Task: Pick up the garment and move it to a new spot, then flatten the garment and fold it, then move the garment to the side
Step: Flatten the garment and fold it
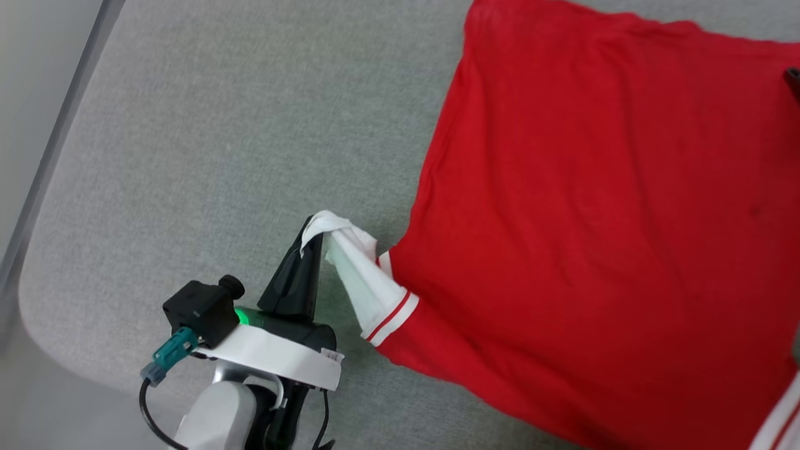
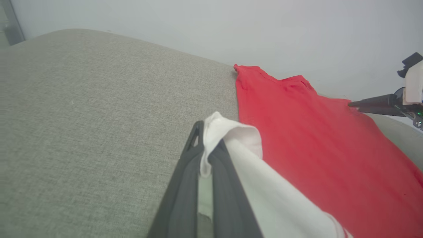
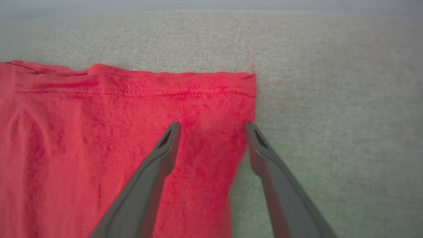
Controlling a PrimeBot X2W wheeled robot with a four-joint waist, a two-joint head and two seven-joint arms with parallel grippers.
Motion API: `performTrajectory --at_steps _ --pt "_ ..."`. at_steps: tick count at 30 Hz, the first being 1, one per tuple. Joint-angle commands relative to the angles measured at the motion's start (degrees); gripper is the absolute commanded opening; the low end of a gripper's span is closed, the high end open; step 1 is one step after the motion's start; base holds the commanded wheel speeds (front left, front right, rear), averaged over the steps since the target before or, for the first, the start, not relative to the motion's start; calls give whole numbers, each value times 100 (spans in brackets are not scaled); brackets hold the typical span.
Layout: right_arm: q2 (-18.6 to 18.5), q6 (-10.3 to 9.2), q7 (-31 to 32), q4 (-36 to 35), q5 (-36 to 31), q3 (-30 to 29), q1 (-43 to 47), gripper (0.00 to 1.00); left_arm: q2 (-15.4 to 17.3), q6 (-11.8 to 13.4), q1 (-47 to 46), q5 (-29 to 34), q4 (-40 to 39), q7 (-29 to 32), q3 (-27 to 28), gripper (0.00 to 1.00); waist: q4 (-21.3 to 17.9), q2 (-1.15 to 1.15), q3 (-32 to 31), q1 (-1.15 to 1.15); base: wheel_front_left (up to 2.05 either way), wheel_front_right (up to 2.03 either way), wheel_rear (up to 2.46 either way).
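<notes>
Garment (image 1: 594,219) lies spread mostly flat on the grey fabric worktop (image 1: 187,156), red side up, filling the right of the head view.

Left pincer (image 1: 310,228): clamped on the end of the white sleeve (image 1: 359,275). The sleeve is pulled out sideways from the body and its tip is folded over the fingertips (image 2: 198,132).

Right pincer (image 3: 213,127): jaws wide apart, gripping nothing. It sits at the hem corner at the far end of the garment (image 3: 99,132). One finger is over red cloth, the other at the cloth's edge beside bare worktop (image 3: 347,115).
</notes>
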Motion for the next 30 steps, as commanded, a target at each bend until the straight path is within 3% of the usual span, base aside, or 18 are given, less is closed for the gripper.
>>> performTrajectory --at_steps 1,5,6,7,8,14,20,30 --pt "-45 -4 141 110 -15 -4 -124 100 -56 -48 -111 43 26 -32 10 0 254 0 274 -2 0 0 0" --pt "-7 -3 953 590 -15 -46 -53 100 -149 -131 -171 79 141 -51 30 0 346 0 339 -2 0 0 0" --pt "5 -3 1225 726 -56 -78 18 81 -173 -142 -167 93 163 -55 47 0 355 0 336 -2 0 0 0" --pt "33 -3 1468 836 -107 -130 102 81 -197 -156 -155 106 188 -58 57 0 363 0 325 -2 0 0 0" --pt "65 -3 1681 932 -140 -230 156 0 -216 -176 -139 115 207 -60 68 0 368 0 308 -2 0 0 0" --pt "128 -3 1744 596 -343 -418 175 0 -280 -232 -22 168 304 -65 184 0 324 0 109 -2 0 0 0" --pt "-203 -5 1265 -51 -386 -121 290 0 -183 -222 153 216 541 -60 322 0 128 0 -482 -2 0 0 0" --pt "-421 -5 928 -1201 339 243 1996 0 133 -19 676 97 704 76 604 0 -596 0 -1590 -2 0 0 0"
